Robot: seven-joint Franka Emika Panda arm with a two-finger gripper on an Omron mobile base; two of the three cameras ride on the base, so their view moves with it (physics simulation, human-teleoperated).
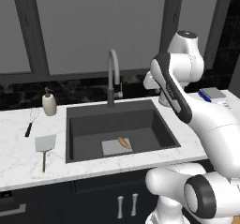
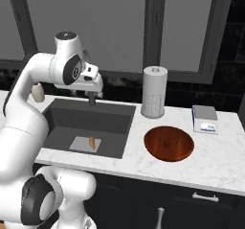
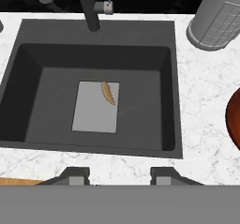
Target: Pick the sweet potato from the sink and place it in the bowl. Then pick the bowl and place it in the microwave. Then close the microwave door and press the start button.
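Your fingers (image 3: 77, 175) stand apart with nothing between them, the gripper (image 2: 92, 100) high over the counter's front edge, short of the dark grey sink (image 3: 173, 101). The small tan-orange sweet potato (image 3: 108, 93) lies on the basin's light square (right edge). Move forward and down to it, and close across its narrow width.

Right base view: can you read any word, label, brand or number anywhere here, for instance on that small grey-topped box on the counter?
No text can be read in any view.
Small white box with grey top: blue mark on its front face, too small and blurred to read.
Grey faucet: small red dot on its side tab, a mark, no lettering.
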